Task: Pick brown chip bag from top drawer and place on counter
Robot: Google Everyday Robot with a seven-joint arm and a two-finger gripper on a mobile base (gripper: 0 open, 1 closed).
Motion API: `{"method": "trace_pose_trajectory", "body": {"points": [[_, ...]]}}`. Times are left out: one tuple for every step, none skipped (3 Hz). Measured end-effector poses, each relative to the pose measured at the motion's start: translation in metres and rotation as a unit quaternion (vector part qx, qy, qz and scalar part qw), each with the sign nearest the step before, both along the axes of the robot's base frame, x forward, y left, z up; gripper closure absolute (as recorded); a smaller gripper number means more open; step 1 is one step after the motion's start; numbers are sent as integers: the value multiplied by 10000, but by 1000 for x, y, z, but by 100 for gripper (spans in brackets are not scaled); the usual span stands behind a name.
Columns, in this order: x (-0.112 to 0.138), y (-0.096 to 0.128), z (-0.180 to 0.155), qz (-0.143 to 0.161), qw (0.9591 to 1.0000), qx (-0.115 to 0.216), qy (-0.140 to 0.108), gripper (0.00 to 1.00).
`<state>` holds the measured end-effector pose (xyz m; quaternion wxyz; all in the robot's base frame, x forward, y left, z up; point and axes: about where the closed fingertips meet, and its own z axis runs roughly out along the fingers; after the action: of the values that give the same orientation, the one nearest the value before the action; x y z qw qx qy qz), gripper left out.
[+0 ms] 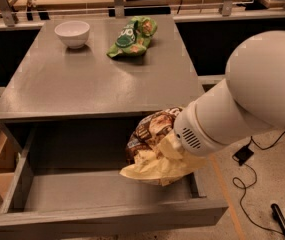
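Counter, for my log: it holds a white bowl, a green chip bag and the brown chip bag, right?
Not quite. The camera view shows the brown chip bag off the counter, up at the pincer over the open drawer. The white bowl and green chip bag are on it.

The surface [82, 79] is smooth, matt grey with a faint sheen. Below its front edge, the top drawer [107, 191] shows the same flat matt grey inside and out. Under the surface's front-right corner, the brown chip bag [152, 134] is crinkled glossy film, dark brown above and cream along its lower edge. The hand [174, 143] is there too, largely hidden by the arm's [242, 109] smooth white plastic casing. At the surface's far end stand a smooth white bowl [72, 33] and a green chip bag [132, 36] of shiny creased film. Right of the surface, the floor [262, 204] looks speckled
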<state>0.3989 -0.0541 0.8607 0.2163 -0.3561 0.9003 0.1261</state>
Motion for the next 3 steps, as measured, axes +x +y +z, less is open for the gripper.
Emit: {"method": "trace_pose_trajectory", "body": {"points": [[-10, -4, 53, -148, 9972, -263, -677, 100], [-12, 2, 91, -137, 9922, -445, -1153, 100], [-12, 2, 92, -135, 9922, -447, -1158, 100]]}}
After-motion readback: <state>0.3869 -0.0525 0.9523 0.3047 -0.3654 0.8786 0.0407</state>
